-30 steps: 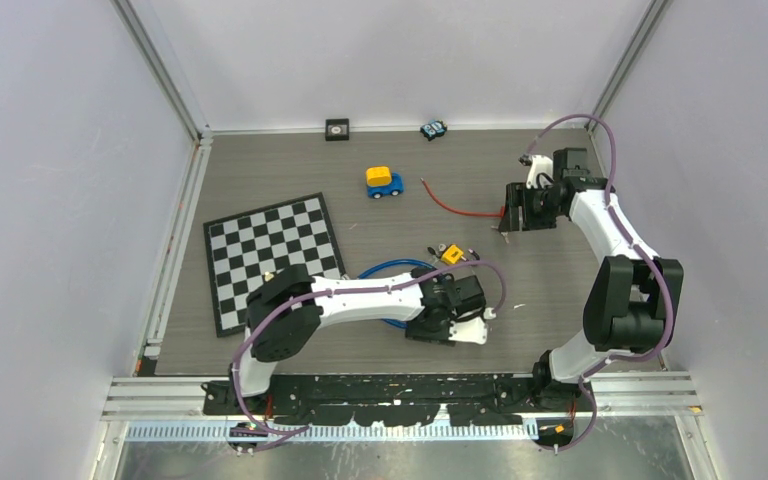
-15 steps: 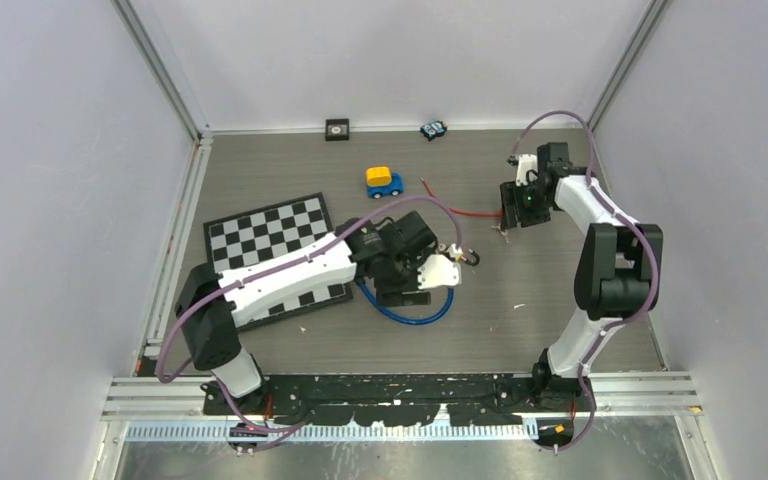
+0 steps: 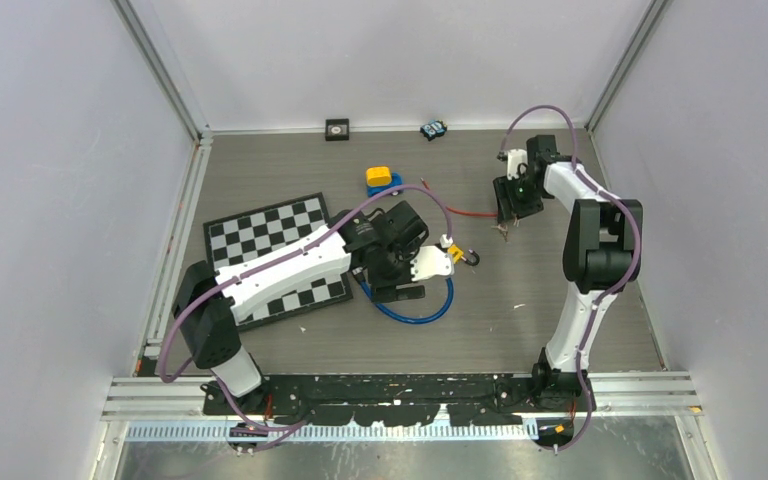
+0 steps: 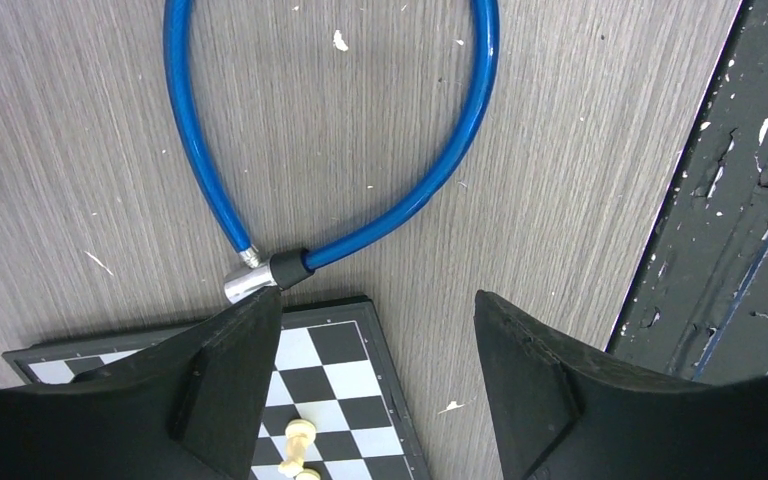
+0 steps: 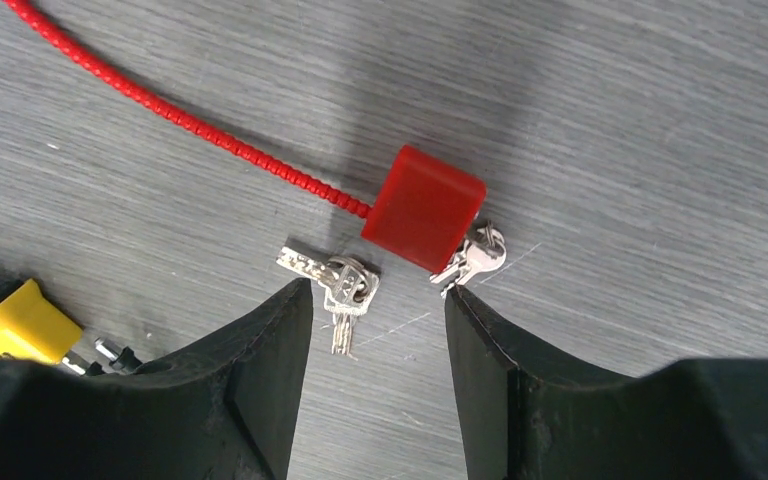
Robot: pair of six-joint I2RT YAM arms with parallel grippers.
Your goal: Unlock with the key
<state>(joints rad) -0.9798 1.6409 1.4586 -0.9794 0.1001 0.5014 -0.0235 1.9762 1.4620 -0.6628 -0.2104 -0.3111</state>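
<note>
- The checkerboard (image 3: 275,255) lies at the left of the surface (image 3: 520,290). My left arm reaches across it.
- My left tool (image 4: 375,320) hangs released over the board's corner, its fingers spread wide with nothing between them.
- Just past it lies the blue cable lock (image 4: 410,205) in a loop. The loop's metal end (image 4: 243,285) sits right at the tip of the finger on the left of the wrist view.
- A yellow padlock (image 3: 450,255) lies just right of that arm's wrist.
- The keys (image 5: 338,282) I need lie flat on the surface, on a ring. They are just ahead of my right tool (image 5: 378,300) and close to the tip of its finger (image 5: 280,340) on the left of the wrist view. No finger touches them.
- Beyond them sits the red lock (image 5: 423,207), its red cable (image 5: 180,120) running off to the upper left. A second bunch of keys (image 5: 475,255) rests against its near corner.
- My right tool is released too, its fingers parted and gripping nothing.
- The surface is grey wood-grain board. A yellow and blue toy car (image 3: 382,178) stands toward the back, and two small dark items (image 3: 336,128) sit along the far edge.
- Pale walls with metal corner posts (image 3: 160,70) close in the space.
</note>
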